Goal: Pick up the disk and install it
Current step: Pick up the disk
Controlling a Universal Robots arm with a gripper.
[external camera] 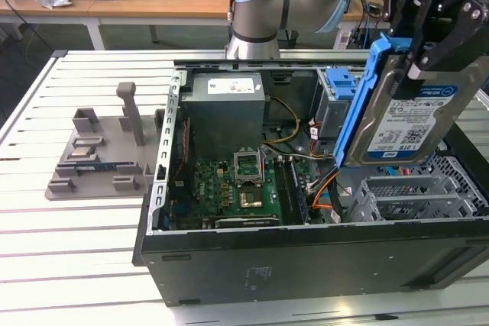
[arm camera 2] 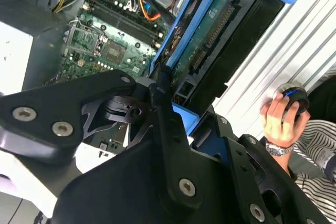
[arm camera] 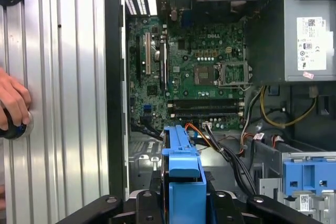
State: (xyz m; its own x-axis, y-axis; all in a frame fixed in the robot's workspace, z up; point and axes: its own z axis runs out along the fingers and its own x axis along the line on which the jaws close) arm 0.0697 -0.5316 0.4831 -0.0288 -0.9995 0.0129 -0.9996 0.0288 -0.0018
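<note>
Above the slatted table (external camera: 76,242), tool (external camera: 428,55) grips disk (external camera: 409,124).

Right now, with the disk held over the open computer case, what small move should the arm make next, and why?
Probably a slow descent toward the grey drive cage: the gripper holds the disk tilted in the air, above that cage and not yet touching it.

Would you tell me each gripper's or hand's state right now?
The gripper is shut on the disk above the computer case.
The person's hand rests on a round device.
</note>
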